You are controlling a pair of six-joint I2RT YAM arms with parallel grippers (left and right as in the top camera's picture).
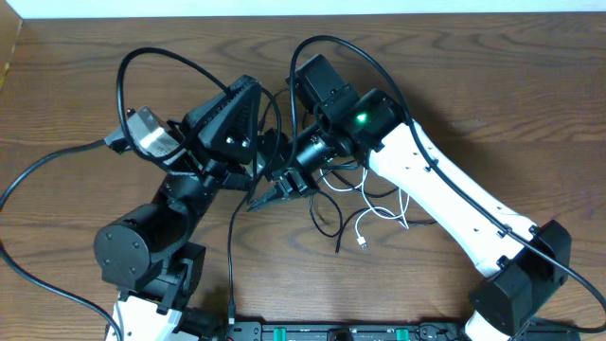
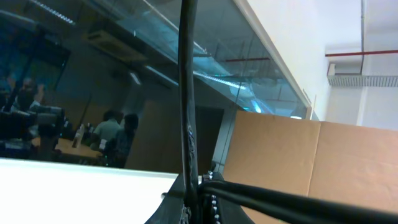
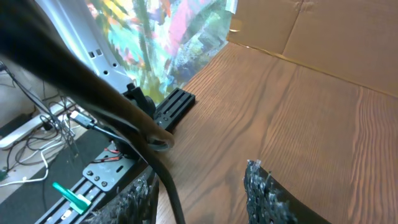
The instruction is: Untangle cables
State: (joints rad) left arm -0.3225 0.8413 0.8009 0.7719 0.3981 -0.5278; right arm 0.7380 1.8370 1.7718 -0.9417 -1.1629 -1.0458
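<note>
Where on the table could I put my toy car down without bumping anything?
Bare wood lies at the far right of the table, past the right arm, and at the far left, beside the left arm. The middle is crowded: arms over the tangled cables.

1. I have the brown wooden table [image 1: 530, 76] under both arms. The black left arm [image 1: 142, 251] stands near left and the white right arm [image 1: 454, 199] near right.
2. Both arms reach to the table's middle, and their wrists are just beside each other.
3. The thin black and white cables [image 1: 365, 204] lie heaped on the table, partly under the right arm, right of the right gripper [image 1: 260, 201].
4. A black slotted metal rail [image 1: 322, 332] runs along the near edge, between the arm bases.
5. Flat brown cardboard sheets [image 3: 323, 31] stand along the table's edge ahead of the right gripper.
</note>
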